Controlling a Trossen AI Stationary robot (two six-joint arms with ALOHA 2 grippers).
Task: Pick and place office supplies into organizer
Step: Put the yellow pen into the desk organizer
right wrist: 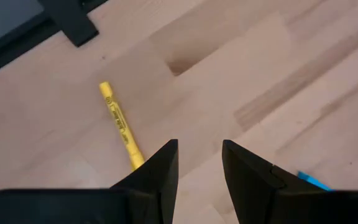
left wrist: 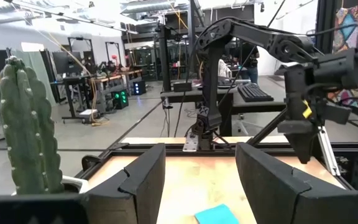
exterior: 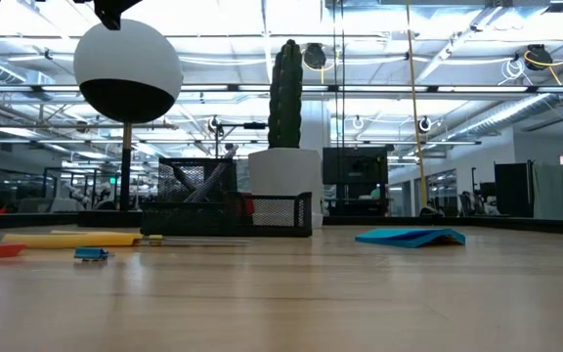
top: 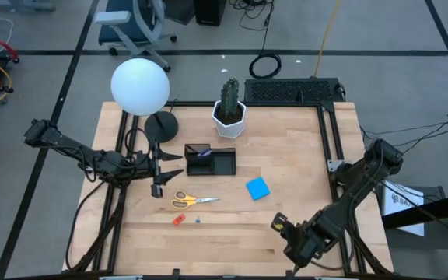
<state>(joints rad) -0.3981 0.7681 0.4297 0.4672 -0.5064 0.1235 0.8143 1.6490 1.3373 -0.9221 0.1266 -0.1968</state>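
Both grippers hovering with fingers spread, gripping nothing.
Left gripper [top: 160, 167] is hanging beside the small black mesh organizer [top: 211, 159]; right gripper [top: 279, 224] is hanging near the table's front edge, yellow-handled scissors [top: 190, 200] and blue square sticky-note pad [top: 257, 188] lying loose between.

Both pincers [top: 169, 168] [top: 278, 222] agape, empty.

Wooden table [top: 302, 163]: organizer [top: 211, 160], scissors [top: 190, 201], blue pad [top: 258, 188], red piece [top: 178, 220], cactus pot [top: 229, 118], lamp base [top: 162, 124] are resting on it.
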